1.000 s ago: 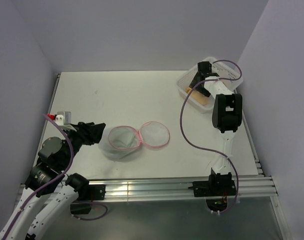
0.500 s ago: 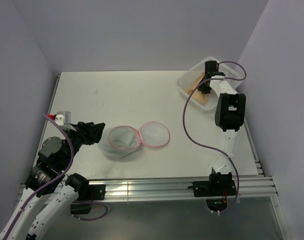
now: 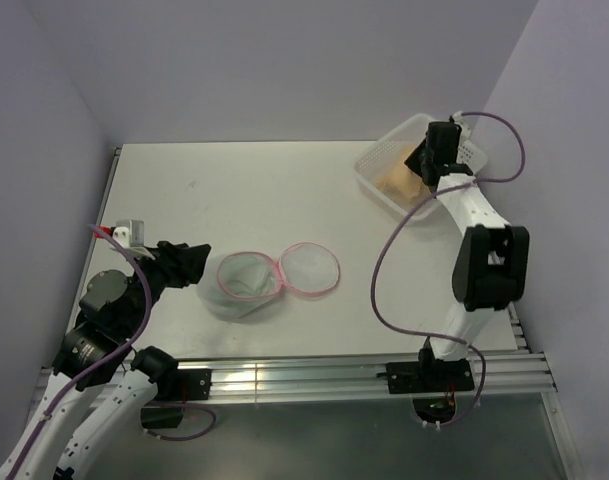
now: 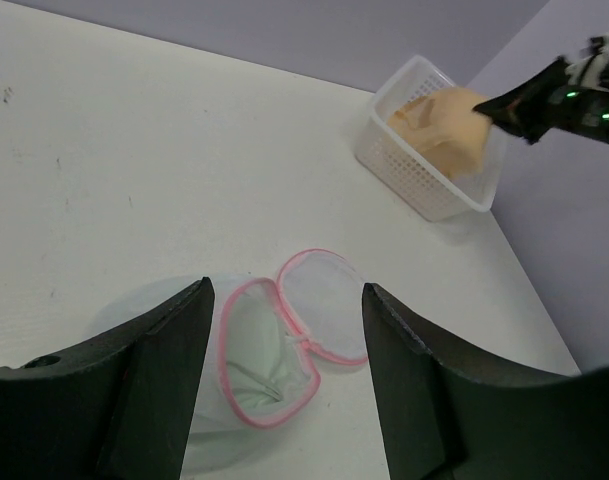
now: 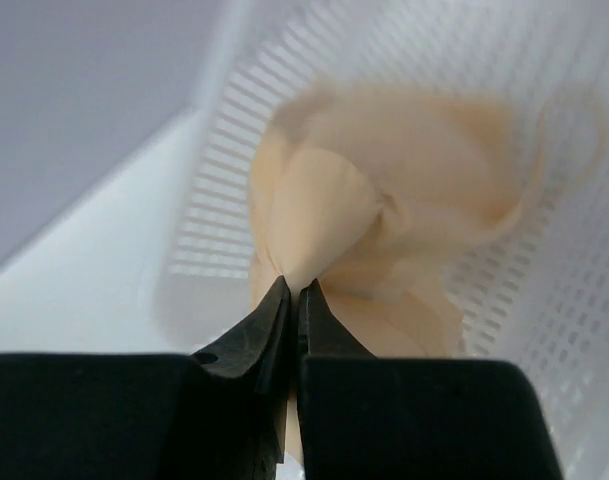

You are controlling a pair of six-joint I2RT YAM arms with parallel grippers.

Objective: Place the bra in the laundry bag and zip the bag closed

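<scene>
The bra [image 5: 384,190] is a peach-coloured bundle inside the white perforated basket [image 3: 379,160] at the table's far right. My right gripper [image 5: 294,290] is shut on a fold of the bra, its fingertips pinching the fabric; from above the right gripper [image 3: 436,160] sits over the bra [image 3: 396,180]. The laundry bag [image 3: 246,280], white mesh with a pink zipper rim, lies open mid-table with its round lid [image 3: 309,268] flopped to the right. My left gripper [image 4: 284,400] stands open just left of the laundry bag [image 4: 254,365], holding nothing. The bra [image 4: 446,125] also shows far off in the left wrist view.
The basket [image 4: 424,180] sits flat near the right wall. A small white and red device [image 3: 124,235] is mounted on the left arm. A purple cable [image 3: 384,270] loops from the right arm over the table. An aluminium rail [image 3: 314,375] runs along the near edge.
My right gripper has closed on the bra in the basket, and the right arm has swung rightward and stretched out. The left arm and the laundry bag have stayed put.
</scene>
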